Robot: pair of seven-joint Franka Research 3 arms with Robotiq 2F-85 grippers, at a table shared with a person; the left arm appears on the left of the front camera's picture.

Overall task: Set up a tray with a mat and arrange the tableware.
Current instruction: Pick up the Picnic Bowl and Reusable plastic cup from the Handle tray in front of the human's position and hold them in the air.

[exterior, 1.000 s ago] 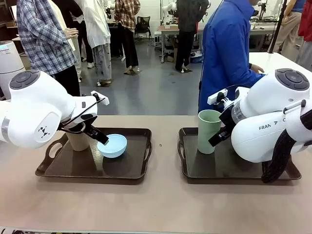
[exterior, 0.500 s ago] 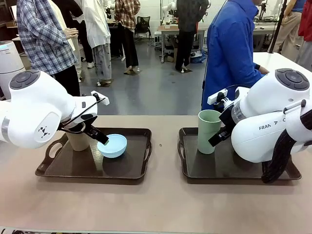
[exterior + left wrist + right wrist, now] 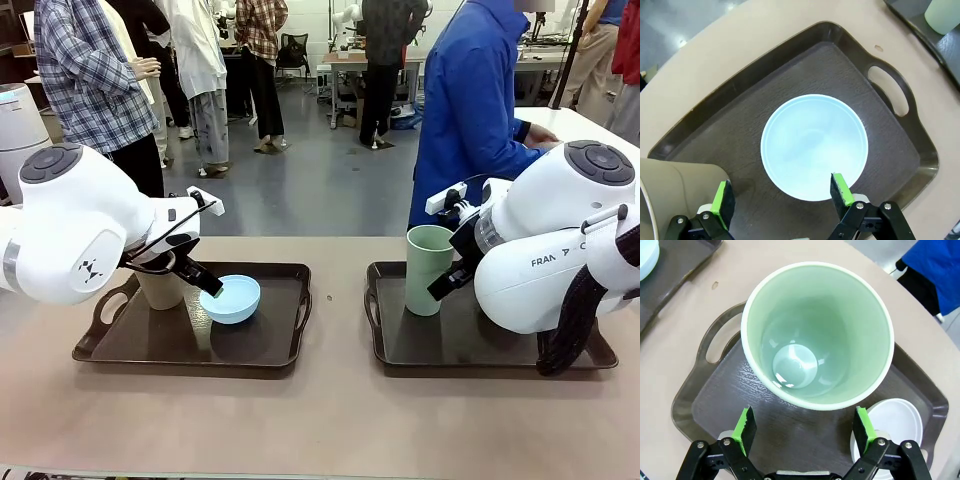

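On the left dark brown tray (image 3: 260, 352) stand a tan cup (image 3: 160, 288) and a light blue bowl (image 3: 230, 298). My left gripper (image 3: 207, 284) hangs open just above the bowl's near rim. From the left wrist the bowl (image 3: 814, 146) lies ahead of the open gripper (image 3: 782, 196), with the tan cup (image 3: 675, 190) beside one finger. On the right tray (image 3: 450, 345) stands a pale green cup (image 3: 428, 268). My right gripper (image 3: 805, 429) is open just right of the cup (image 3: 817, 335), and a white bowl (image 3: 895, 422) sits beside one finger. Both tray floors are dark and textured, like a mat.
A person in a blue coat (image 3: 470, 110) stands at the far side of the table behind the right tray, hand on a neighbouring white table. Bare tan tabletop (image 3: 335, 420) runs between the trays and along the front. Other people stand farther back.
The person in the blue coat has shifted a little to the right and reached a hand out. Neither arm nor any tableware has moved.
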